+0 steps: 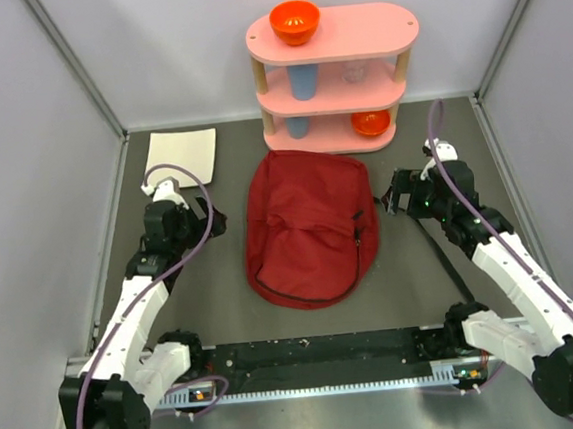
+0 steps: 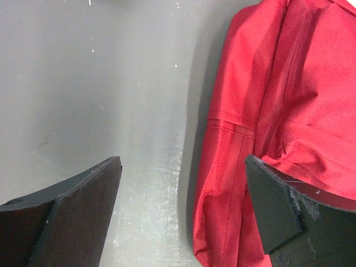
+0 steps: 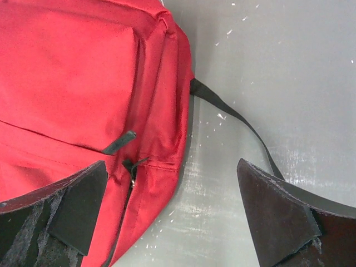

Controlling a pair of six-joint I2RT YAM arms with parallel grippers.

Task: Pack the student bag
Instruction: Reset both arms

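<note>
The student bag [image 1: 307, 223], dark red with black zipper lines, lies flat in the middle of the table. My left gripper [image 1: 215, 221] sits just off its left side, open. In the left wrist view the bag's left edge [image 2: 267, 122] lies under the right finger [image 2: 289, 206], and bare table shows between the jaws. My right gripper [image 1: 390, 197] is at the bag's right side, open. The right wrist view shows the bag's side [image 3: 72, 83], a black zipper pull [image 3: 131, 169] near the left finger, and a black strap [image 3: 239, 119] trailing across the table.
A pink three-tier shelf [image 1: 331, 35] stands behind the bag, with an orange bowl [image 1: 295, 20] on top, a blue cup and a clear cup in the middle, and another blue cup and another orange bowl [image 1: 370, 122] at the bottom. A white sheet [image 1: 181, 158] lies at the back left. Walls close in on both sides.
</note>
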